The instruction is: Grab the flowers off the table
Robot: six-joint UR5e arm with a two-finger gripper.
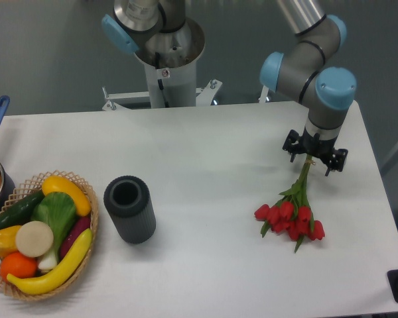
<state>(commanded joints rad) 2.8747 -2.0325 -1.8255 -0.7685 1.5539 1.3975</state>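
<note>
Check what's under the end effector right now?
The stem end of the flowers lies under the end effector, on the table. The stem tips are covered, but the tie still shows.

Robotics lab; pedestal-mounted arm (316,79) behind a plain white table (205,146); grey backdrop
</note>
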